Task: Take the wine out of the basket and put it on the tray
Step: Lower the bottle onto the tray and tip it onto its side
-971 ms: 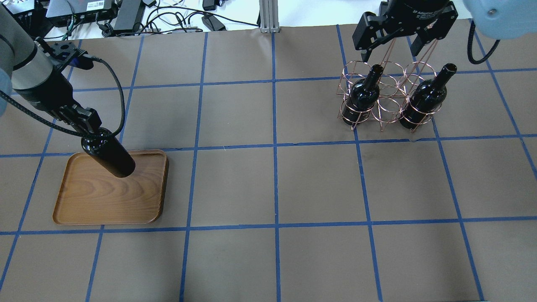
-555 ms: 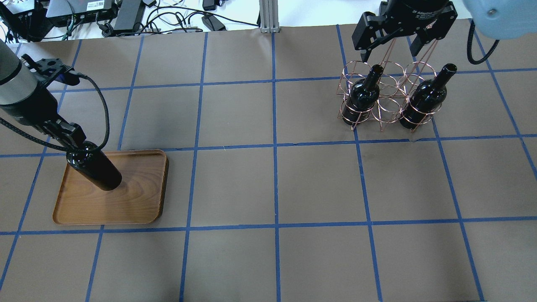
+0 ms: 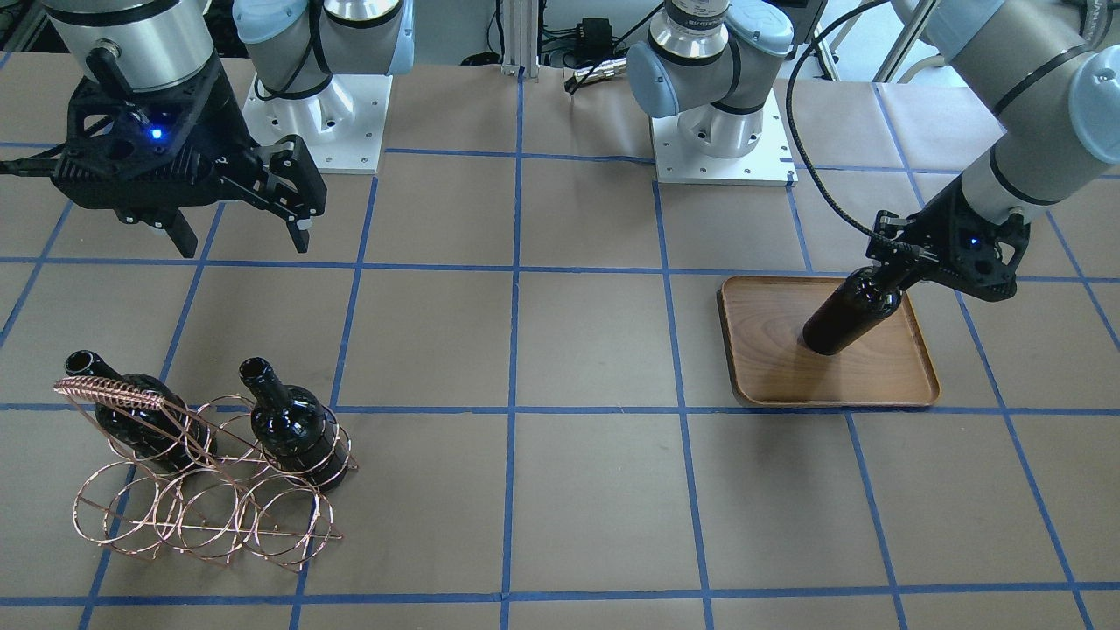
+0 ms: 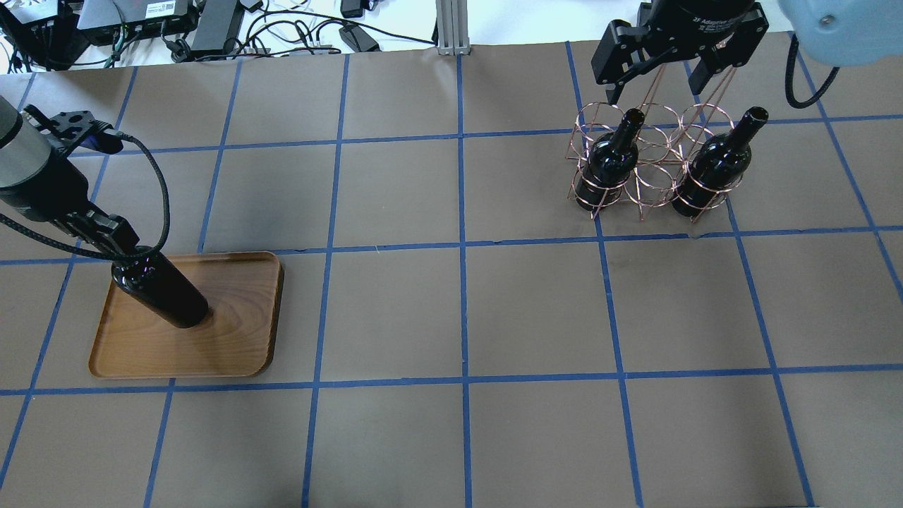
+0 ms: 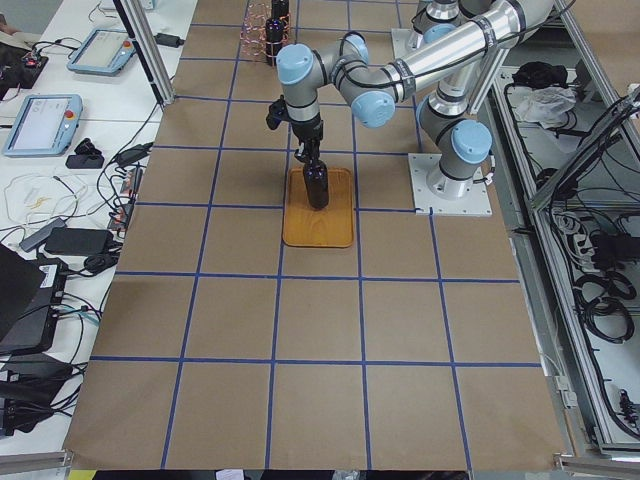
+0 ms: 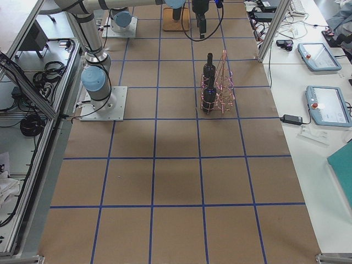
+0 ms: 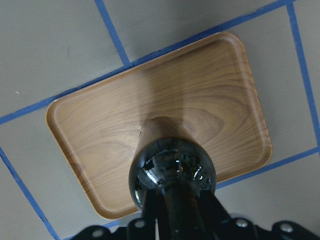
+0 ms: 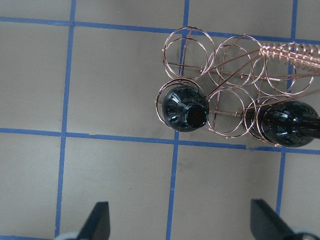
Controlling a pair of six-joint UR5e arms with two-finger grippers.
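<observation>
Starting at the desk's left edge, about halfway between the near and far edges: there's a flat brown wood-grain rectangular tray (image 4: 233,339) with rounded corners, lying on the brown paper desk (image 4: 458,310) with its blue tape grid. Right over the tray is the dark, glossy, label-free glass wine bottle (image 4: 166,296). Its long axis runs pretty much straight up and down, with the neck pointing up and the flat base pointing down at the wood. The base sits near the middle of the tray, inside the rim. It looks like it's right at the surface, but I honestly can't tell if it's fully resting there or a hair above. The left gripper (image 4: 121,247) has its fingers clamped tight around the neck from above, so that's the only thing it's got hold of.

The middle of the desk is just paper and tape.

Over toward the far right corner stands the rose-copper wire basket (image 4: 652,180) made of stacked rings. Two more bottles are in it, one (image 4: 610,159) in a left ring and one (image 4: 712,169) in a right ring. Both are upright with their open mouths up. The right gripper (image 4: 656,85) hangs above the basket's far side with its fingers spread wide apart, gripping nothing and not touching the wire or the glass.
</observation>
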